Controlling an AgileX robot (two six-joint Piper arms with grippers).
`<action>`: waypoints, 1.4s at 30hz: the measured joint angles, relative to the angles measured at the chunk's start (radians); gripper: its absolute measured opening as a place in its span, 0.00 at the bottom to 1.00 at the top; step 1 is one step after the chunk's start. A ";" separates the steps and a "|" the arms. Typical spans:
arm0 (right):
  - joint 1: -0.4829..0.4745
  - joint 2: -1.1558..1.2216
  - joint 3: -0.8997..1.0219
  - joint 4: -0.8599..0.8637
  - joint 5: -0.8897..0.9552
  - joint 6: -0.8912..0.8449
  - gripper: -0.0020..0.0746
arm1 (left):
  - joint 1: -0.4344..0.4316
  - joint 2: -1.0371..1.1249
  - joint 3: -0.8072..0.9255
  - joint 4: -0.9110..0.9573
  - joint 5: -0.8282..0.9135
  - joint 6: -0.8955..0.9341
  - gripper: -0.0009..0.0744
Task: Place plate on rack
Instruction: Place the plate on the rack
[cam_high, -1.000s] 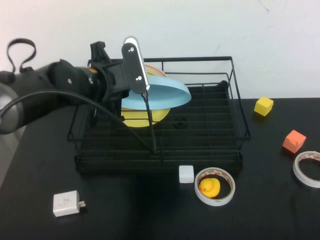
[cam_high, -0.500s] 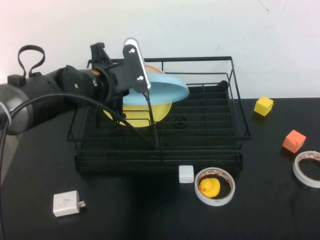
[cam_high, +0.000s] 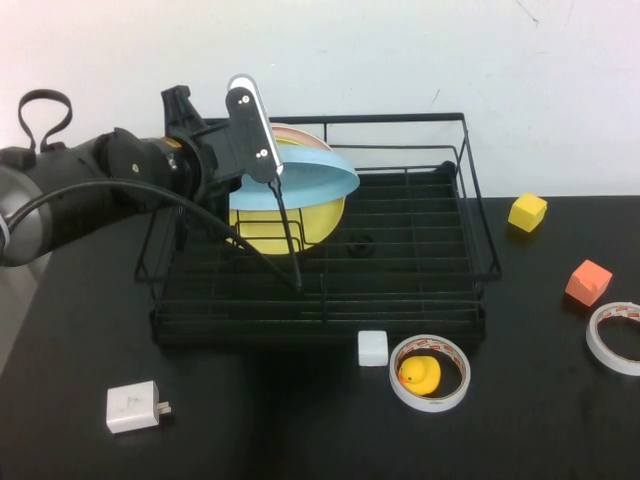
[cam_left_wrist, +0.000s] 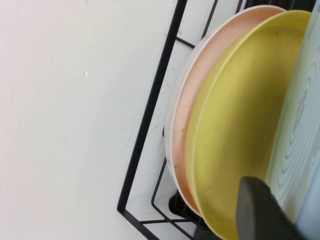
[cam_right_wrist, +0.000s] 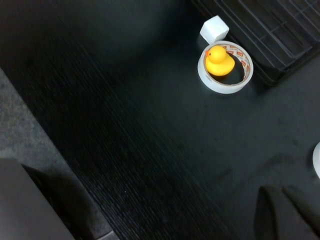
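Note:
The light blue plate (cam_high: 312, 180) hangs tilted over the left part of the black wire rack (cam_high: 478, 232), just in front of a yellow plate (cam_high: 285, 225) that stands in the dividers. My left gripper (cam_high: 262, 160) is shut on the blue plate's left rim. In the left wrist view the blue plate (cam_left_wrist: 301, 125) lies next to the yellow plate (cam_left_wrist: 240, 125) and a pale pink plate (cam_left_wrist: 201, 75), with one dark finger (cam_left_wrist: 260, 210) in front. My right gripper (cam_right_wrist: 286, 215) is shut and empty, hovering over the dark table, outside the high view.
In front of the rack are a white cube (cam_high: 372, 348) and a tape roll (cam_high: 428, 373) with a yellow duck (cam_high: 419, 373) inside. A white charger (cam_high: 133, 407) lies front left. A yellow cube (cam_high: 527, 212), an orange cube (cam_high: 588, 282) and another tape roll (cam_high: 615, 338) sit on the right.
My left arm has shifted left and back with the blue plate, bringing it closer to the yellow plate. The right gripper has stayed put.

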 joint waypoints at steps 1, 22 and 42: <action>0.000 0.000 0.000 0.000 0.000 0.000 0.03 | 0.000 0.000 0.000 0.000 0.002 0.000 0.15; 0.000 0.000 0.000 -0.002 0.008 0.000 0.03 | 0.000 0.070 0.000 -0.010 -0.016 -0.006 0.17; 0.000 0.000 0.000 -0.002 0.008 0.024 0.03 | -0.028 0.059 -0.002 -0.346 -0.470 -0.065 0.55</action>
